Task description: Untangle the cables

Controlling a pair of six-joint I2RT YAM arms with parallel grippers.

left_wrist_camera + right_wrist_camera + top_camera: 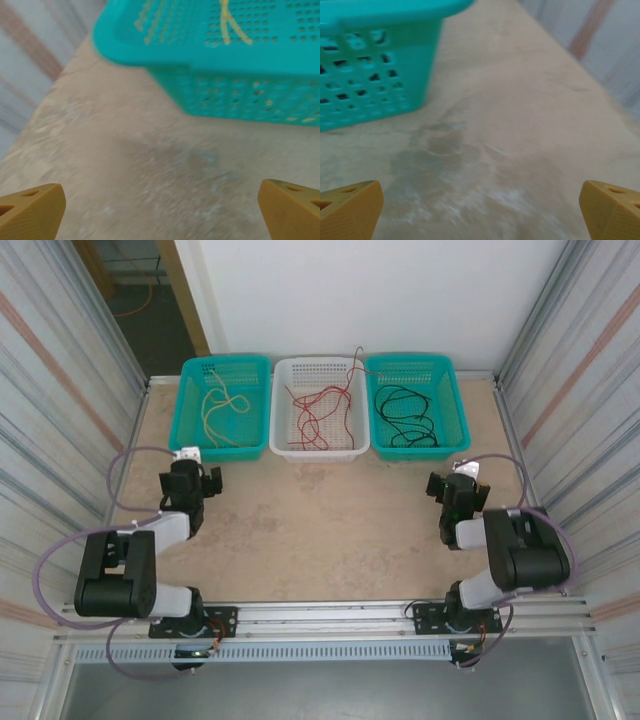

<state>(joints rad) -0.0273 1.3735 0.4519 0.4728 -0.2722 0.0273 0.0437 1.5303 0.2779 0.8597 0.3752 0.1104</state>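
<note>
Beige tabletop (320,530) under left fingers (30,212) and right fingers (350,210), both pairs wide apart and empty.

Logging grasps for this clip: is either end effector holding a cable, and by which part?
Nothing is held. The left end effector and the right end effector are both open; the yellow cable, red cable and black cable lie untouched ahead.

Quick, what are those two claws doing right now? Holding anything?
Left gripper: open, holding nothing.
Right gripper: open, holding nothing.
</note>
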